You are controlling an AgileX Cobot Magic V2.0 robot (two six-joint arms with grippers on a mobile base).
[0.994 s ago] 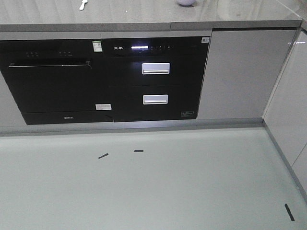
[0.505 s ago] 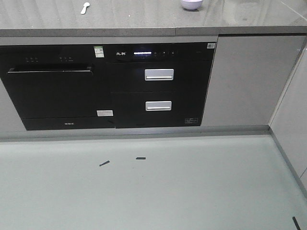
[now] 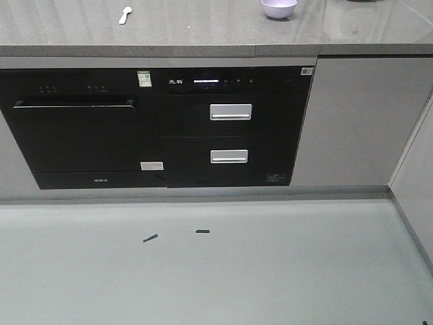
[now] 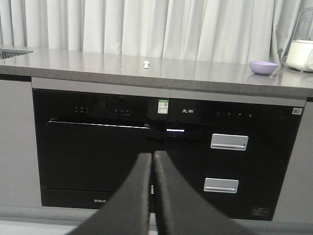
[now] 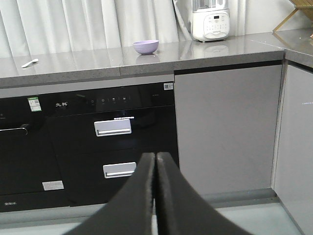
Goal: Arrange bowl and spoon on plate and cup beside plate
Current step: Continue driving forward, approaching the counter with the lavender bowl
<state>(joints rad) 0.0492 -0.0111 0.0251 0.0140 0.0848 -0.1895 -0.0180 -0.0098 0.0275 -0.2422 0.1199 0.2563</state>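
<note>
The lavender bowl (image 3: 279, 8) (image 4: 263, 67) (image 5: 145, 46) sits on the grey countertop (image 3: 203, 34), right of centre. A pale spoon (image 3: 125, 14) (image 4: 145, 63) (image 5: 30, 62) lies on the same counter further left. Neither the plate nor the cup shows in any view. My left gripper (image 4: 152, 155) is shut and empty, well short of the counter and facing the black appliance fronts. In the right wrist view my right gripper (image 5: 155, 155) is likewise shut with nothing in it, pointing at the drawers below the bowl.
Under the counter stand a black dishwasher (image 3: 78, 128) and a black unit with two silver drawer handles (image 3: 230, 112). A white blender base (image 5: 210, 22) stands right of the bowl. Grey cabinets (image 3: 352, 122) close the right corner; black tape marks (image 3: 150, 237) lie on the floor.
The front view has shifted: the counter and appliances sit lower and further right in frame, so more of the countertop, the bowl and the spoon now shows.
</note>
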